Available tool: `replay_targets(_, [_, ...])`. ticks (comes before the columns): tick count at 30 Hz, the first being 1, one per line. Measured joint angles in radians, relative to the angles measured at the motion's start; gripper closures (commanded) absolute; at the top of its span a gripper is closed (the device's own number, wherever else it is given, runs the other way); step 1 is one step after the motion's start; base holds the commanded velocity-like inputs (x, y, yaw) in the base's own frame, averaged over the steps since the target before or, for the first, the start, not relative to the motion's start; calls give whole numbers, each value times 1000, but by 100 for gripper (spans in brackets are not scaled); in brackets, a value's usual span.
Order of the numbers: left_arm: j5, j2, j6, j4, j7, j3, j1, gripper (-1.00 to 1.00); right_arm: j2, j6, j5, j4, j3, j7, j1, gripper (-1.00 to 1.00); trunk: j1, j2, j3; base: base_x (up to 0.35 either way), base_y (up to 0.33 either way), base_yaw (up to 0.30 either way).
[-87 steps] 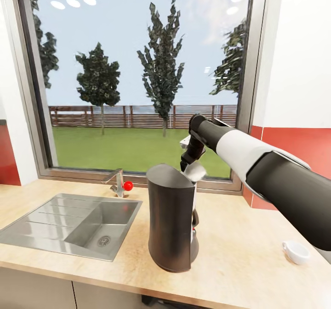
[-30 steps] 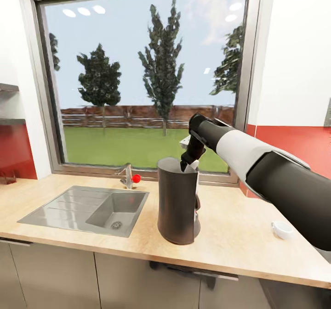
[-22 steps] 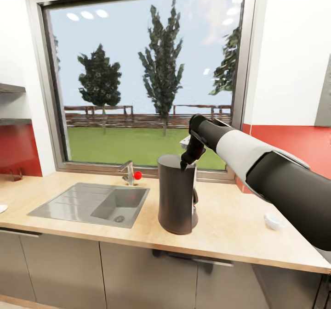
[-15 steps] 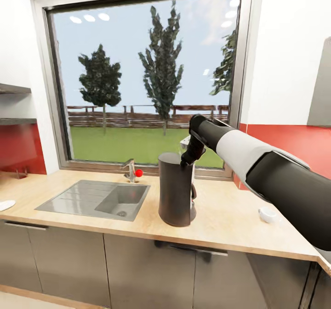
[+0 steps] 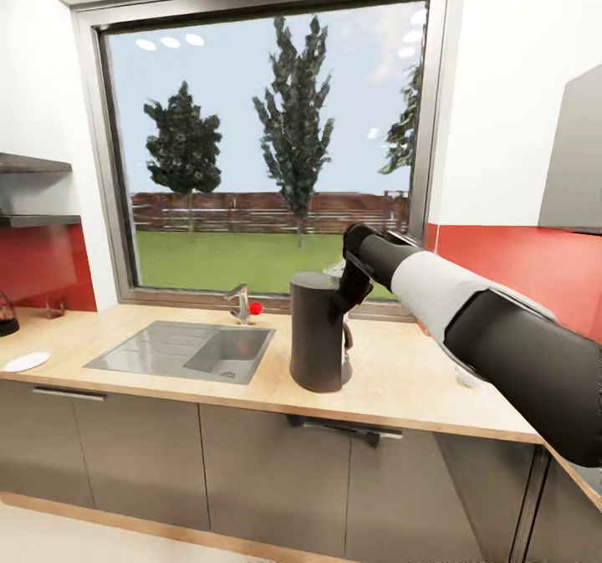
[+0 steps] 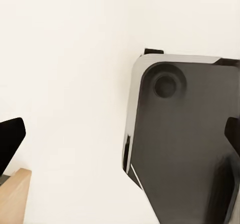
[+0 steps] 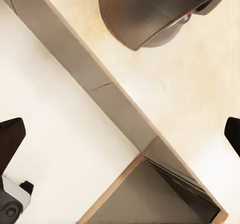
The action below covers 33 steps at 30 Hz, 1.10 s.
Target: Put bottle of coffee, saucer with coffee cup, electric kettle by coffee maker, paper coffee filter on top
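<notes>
The dark grey coffee maker stands on the light wood countertop, right of the sink. My right gripper hangs by its upper right side. In the right wrist view the right gripper is open and empty, with the coffee maker beyond it at the top edge. The paper coffee filter and the bottle of coffee are out of view. At the far left lie the white saucer and the dark electric kettle. A sliver of the coffee cup peeks from under my forearm. The left gripper is open.
A steel sink with a faucet sits under the big window. The thin kitchen shelf hangs at the left wall with a thicker board above it. Grey cabinets run below the worktop. A grey wall unit hangs at the right.
The camera has backed away from the counter, so the view widened and the saucer and kettle came in at the left. The white filter seen at my right gripper earlier no longer shows.
</notes>
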Motion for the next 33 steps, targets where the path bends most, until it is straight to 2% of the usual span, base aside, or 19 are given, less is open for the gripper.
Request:
replay_targets(6, [-6,3,2,-3,2,-4,-1,-100,0,-1,-4,-5,-1,1,76,-100,0,0,0,-14,0,0])
replay_targets(8, [-8,1,1,-3,5,-7,-2,-100,0,-1,-5,-9,-1,0,121,-100,0,0,0,-142,0,0])
replay_targets(10, [-9,-1,-2,-3,7,-9,-2,-100,0,-1,-5,-11,-1,0,172,-100,0,0,0,-255,0,0])
replay_targets(15, [-18,11,-10,-4,9,-8,-2,-100,0,-9,-13,-28,-4,-1,370,-100,0,0,0,-216,0,0])
replay_targets(19, [-20,10,-8,-8,9,-7,-4,-100,0,-27,-65,-97,-7,0,499,-100,0,0,0,-37,0,0])
replay_targets(20, [-21,5,-10,-10,9,-7,-5,-100,0,-50,-100,-113,-10,1,558,-100,0,0,0,-8,0,0])
replay_targets(21, [-20,2,-12,-12,9,-6,-5,-100,0,-104,-130,-119,-11,-5,623,-100,0,0,0,-5,0,0])
replay_targets(23, [-20,-1,-15,-15,9,-6,-5,-100,0,-221,-170,-114,-15,-48,689,-100,0,0,0,-2,0,0])
replay_targets(25, [-18,-2,-18,-40,3,-4,-6,-100,0,-424,-261,-47,-19,-225,805,-100,0,0,0,0,0,0])
replay_targets(26, [-17,-2,-18,-47,2,-4,-6,-100,0,-492,-304,-20,-21,-304,832,-100,0,0,0,0,0,0])
replay_targets(27, [-14,-2,-19,-58,0,-3,-6,-100,0,-629,-395,31,-22,-468,882,-100,0,0,0,0,0,0])
replay_targets(28, [-12,-3,-19,-67,0,-2,-6,-100,0,-698,-446,57,-23,-558,911,-100,0,0,0,0,0,0])
replay_targets(29, [-11,-4,-19,-72,0,-1,-6,-100,0,-731,-470,66,-25,-603,925,-100,0,0,0,0,0,0])
replay_targets(31, [-9,-13,-19,-100,0,0,-6,-100,0,-836,-550,88,-24,-773,981,-100,0,0,0,0,0,0])
replay_targets(33, [-8,-25,-19,-122,0,1,-6,-100,0,-897,-601,96,-25,-927,1038,-100,0,0,0,0,0,0])
